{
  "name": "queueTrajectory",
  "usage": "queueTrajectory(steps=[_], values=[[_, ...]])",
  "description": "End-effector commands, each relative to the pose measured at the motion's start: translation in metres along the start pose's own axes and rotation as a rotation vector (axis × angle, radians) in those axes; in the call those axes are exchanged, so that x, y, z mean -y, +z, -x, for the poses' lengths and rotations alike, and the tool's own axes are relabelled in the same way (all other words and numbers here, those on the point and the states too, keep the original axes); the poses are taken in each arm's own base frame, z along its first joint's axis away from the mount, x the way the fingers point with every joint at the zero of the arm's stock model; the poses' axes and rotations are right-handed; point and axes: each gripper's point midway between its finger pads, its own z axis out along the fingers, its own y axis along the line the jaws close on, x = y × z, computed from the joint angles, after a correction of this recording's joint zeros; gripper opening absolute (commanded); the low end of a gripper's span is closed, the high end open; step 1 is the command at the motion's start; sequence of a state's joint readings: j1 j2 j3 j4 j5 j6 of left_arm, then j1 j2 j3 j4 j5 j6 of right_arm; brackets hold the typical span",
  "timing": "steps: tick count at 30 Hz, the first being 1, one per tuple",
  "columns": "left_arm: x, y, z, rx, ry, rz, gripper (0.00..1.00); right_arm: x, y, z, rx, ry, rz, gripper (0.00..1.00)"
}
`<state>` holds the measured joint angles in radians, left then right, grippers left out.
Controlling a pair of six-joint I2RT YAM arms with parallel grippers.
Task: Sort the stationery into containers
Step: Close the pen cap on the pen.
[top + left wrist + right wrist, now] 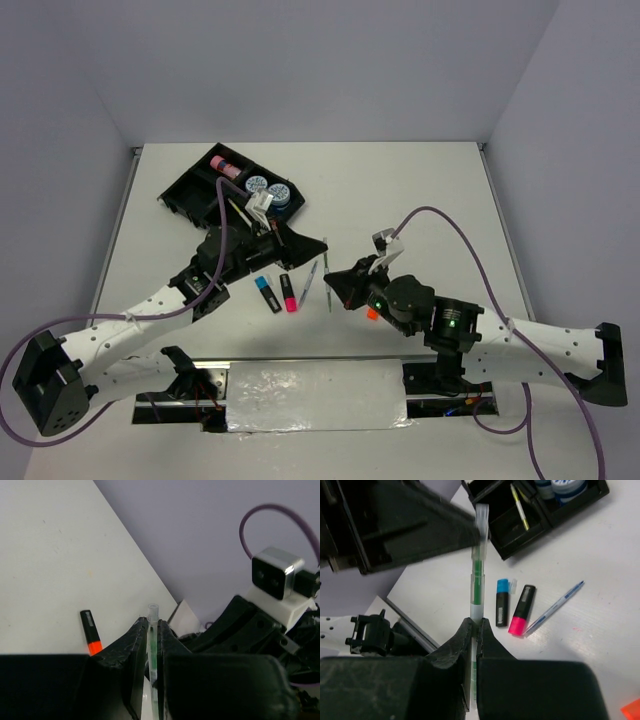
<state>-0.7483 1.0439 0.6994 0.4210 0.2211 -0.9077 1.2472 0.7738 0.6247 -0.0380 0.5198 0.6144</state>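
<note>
Both grippers are shut on one green pen (477,582), held above the table. My left gripper (316,243) grips its capped end, with the pen (152,645) upright between the fingers. My right gripper (334,284) grips the pen near its middle, and its fingers (465,635) pinch the barrel. A blue highlighter (503,601), a pink highlighter (522,609) and a blue pen (555,606) lie on the table below. An orange highlighter (90,632) lies under the right arm. The black tray (190,190) holds two blue tubs (268,187), a pink-capped tube (224,165) and a yellow pen (520,507).
The tray stands at the back left of the white table (420,190). The right arm's wrist camera (275,577) is close in front of my left gripper. Purple cables loop over both arms.
</note>
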Motion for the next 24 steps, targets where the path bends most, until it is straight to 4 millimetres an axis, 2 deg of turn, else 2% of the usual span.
queueTrajectory(steps=[1, 2, 6, 8, 11, 12, 13, 15, 20, 21, 24], values=[[0.009, -0.003, -0.014, -0.05, 0.002, -0.044, 0.0, -0.017, -0.001, 0.05, 0.116, -0.008, 0.021, 0.0], [0.009, -0.003, -0.016, -0.056, 0.007, -0.042, 0.0, -0.025, -0.001, 0.063, 0.146, 0.002, 0.043, 0.0], [0.007, -0.007, -0.023, -0.075, -0.002, -0.045, 0.0, -0.034, 0.002, 0.084, 0.194, -0.084, 0.07, 0.0], [0.013, -0.011, -0.022, -0.072, -0.001, -0.064, 0.0, -0.038, 0.003, 0.098, 0.229, -0.111, 0.074, 0.0], [0.016, -0.016, -0.019, -0.068, 0.026, -0.058, 0.13, -0.042, 0.005, 0.107, 0.255, -0.167, 0.088, 0.0], [0.02, -0.017, -0.013, -0.056, 0.04, -0.059, 0.25, -0.044, 0.005, 0.106, 0.251, -0.188, 0.1, 0.0], [0.021, -0.019, -0.011, -0.051, 0.07, -0.06, 0.32, -0.044, 0.006, 0.105, 0.246, -0.191, 0.105, 0.0], [0.025, -0.021, -0.005, -0.047, 0.095, -0.053, 0.38, -0.045, 0.007, 0.101, 0.233, -0.186, 0.111, 0.0], [0.028, -0.021, 0.002, -0.036, 0.126, -0.044, 0.36, -0.047, 0.012, 0.09, 0.202, -0.18, 0.124, 0.0], [0.029, -0.02, 0.003, -0.029, 0.128, -0.047, 0.26, -0.047, 0.012, 0.09, 0.2, -0.178, 0.127, 0.0], [0.03, -0.021, 0.007, -0.015, 0.133, -0.046, 0.24, -0.049, 0.013, 0.087, 0.189, -0.181, 0.14, 0.0]])
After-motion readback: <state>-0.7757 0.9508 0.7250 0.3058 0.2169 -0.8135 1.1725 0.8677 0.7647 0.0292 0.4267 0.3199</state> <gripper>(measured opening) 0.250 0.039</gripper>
